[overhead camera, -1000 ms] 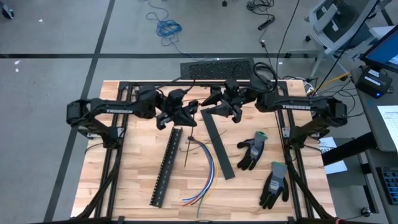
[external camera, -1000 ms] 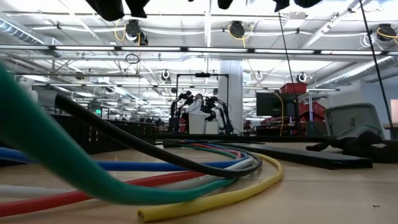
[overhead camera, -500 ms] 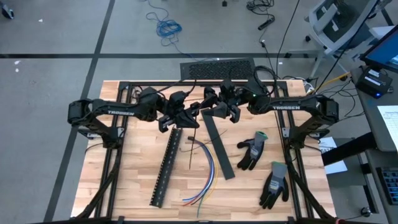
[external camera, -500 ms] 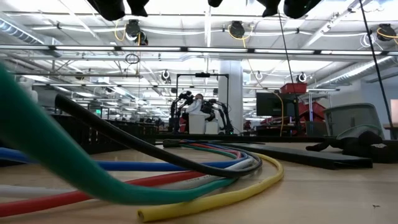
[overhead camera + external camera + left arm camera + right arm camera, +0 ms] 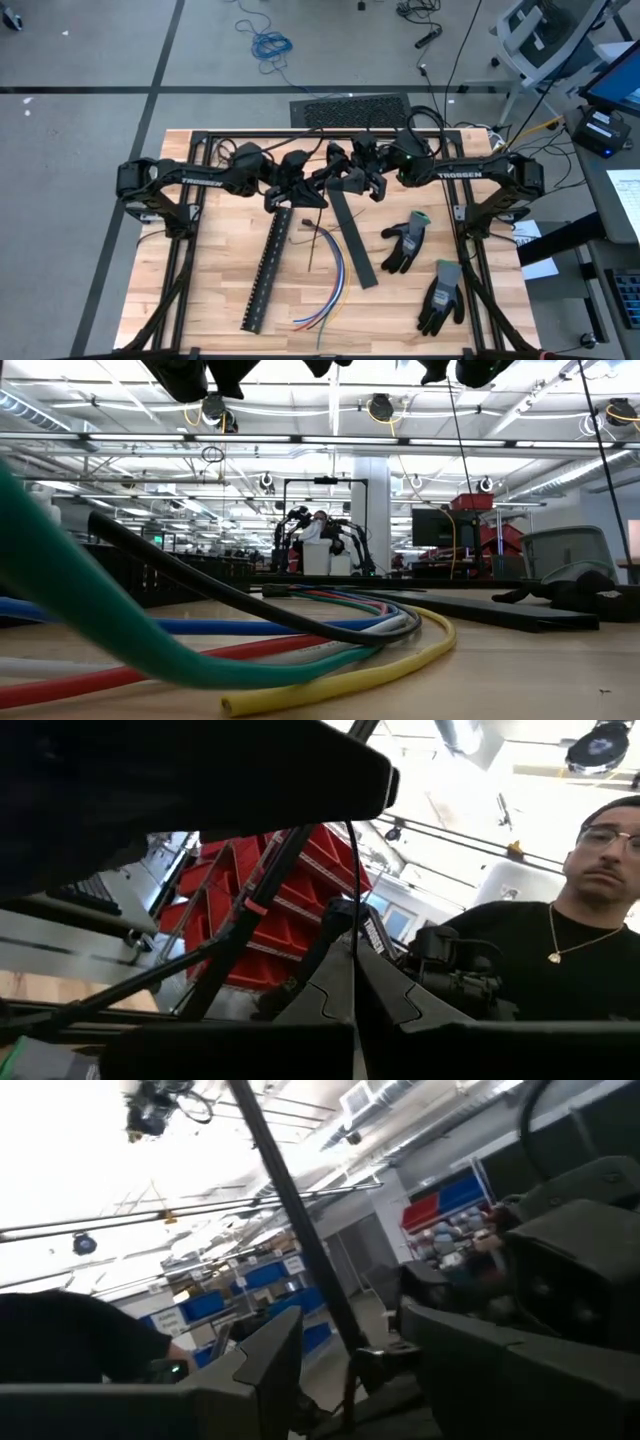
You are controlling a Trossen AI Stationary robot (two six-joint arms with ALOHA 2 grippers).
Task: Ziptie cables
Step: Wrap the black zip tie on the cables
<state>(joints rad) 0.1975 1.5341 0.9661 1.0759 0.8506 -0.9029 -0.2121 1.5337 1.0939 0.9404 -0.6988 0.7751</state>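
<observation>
Meeting above the far half of the desk (image 5: 200, 290), the two arms bring their grippers close together, well above the work and away from the cables (image 5: 335, 275), which lie loose on the wood nearer the front edge, on the near side of both sets of fingers. The left gripper (image 5: 305, 192) has its fingers fully closed, and in the left wrist view a thin dark strand (image 5: 355, 920) runs straight up from between them, so it seems pinched there, likely the tie itself, though it is too fine to name for sure. The right gripper (image 5: 352, 180) faces it from just beside, fingers part open with a clear gap between them in the right wrist view (image 5: 345, 1380), and nothing can be seen held in that gap. The likely reason for this pose is a hand-over or a threading of the strand in mid-air, where both fingers can reach it, before it goes down to the wires. Below and between the two grippers lie a black slotted strip (image 5: 266, 268) on the left side and a flat black bar (image 5: 352, 236) on the right, with the cables curving between them. A pair of gloves (image 5: 405, 243) rests farther to the right, well apart from the fingers. A person in a dark top (image 5: 560, 960) stands beyond the desk, seen past the left fingers. The bundle is not yet gathered or tied.
</observation>
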